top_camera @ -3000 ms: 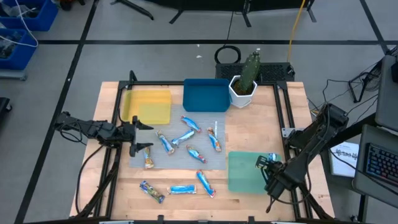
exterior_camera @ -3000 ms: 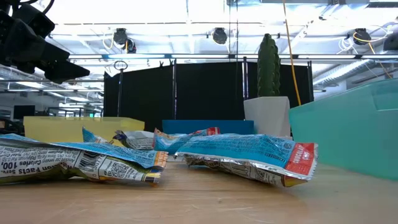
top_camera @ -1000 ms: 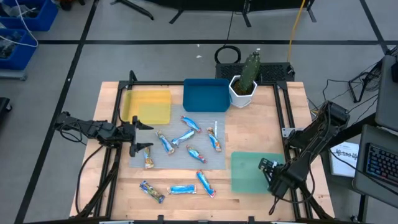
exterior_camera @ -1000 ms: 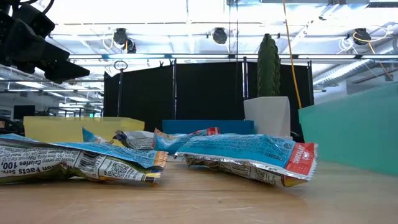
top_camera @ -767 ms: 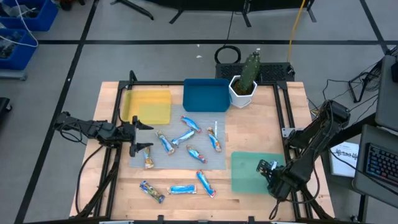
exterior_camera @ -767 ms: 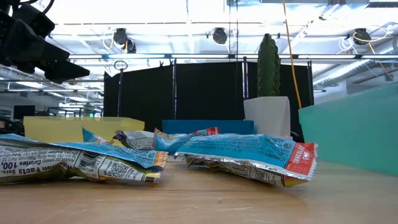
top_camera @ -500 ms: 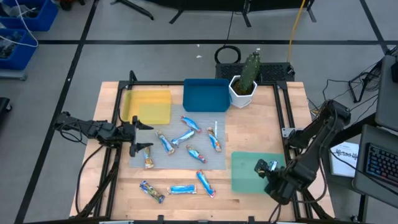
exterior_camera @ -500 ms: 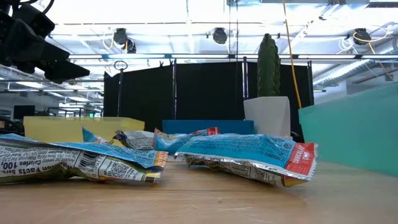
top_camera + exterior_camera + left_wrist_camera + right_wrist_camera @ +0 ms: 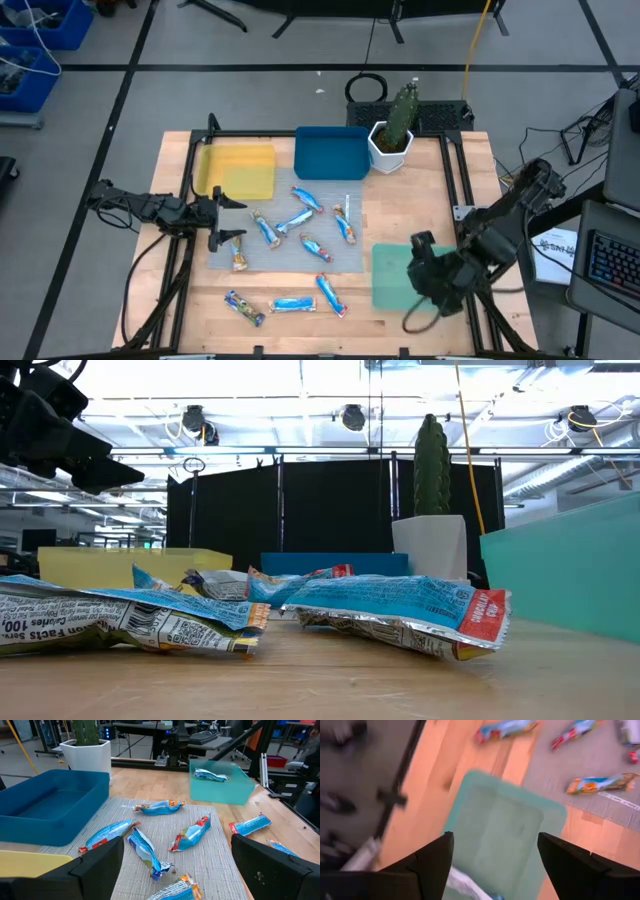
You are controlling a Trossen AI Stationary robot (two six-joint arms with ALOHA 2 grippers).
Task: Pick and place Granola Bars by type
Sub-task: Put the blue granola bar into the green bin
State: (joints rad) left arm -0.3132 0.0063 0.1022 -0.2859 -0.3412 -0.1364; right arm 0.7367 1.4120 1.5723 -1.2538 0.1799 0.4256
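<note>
Looking at what's next, the right gripper [image 9: 418,262] hangs over the green tray [image 9: 390,268], jaws apart and empty, one bar [image 9: 210,775] already lying in that tray. The loose bars [image 9: 300,222] sit at about 9 o'clock from it, on the mat [image 9: 285,250] and the bare wood. Nearest one [image 9: 329,294] runs roughly 11-to-5. Left gripper [image 9: 222,221] waits at the mat's 9 o'clock edge, jaws apart too.

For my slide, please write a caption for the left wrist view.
Blue-wrapped granola bars scattered on a grey mat, one bar already in the green tray.
</note>
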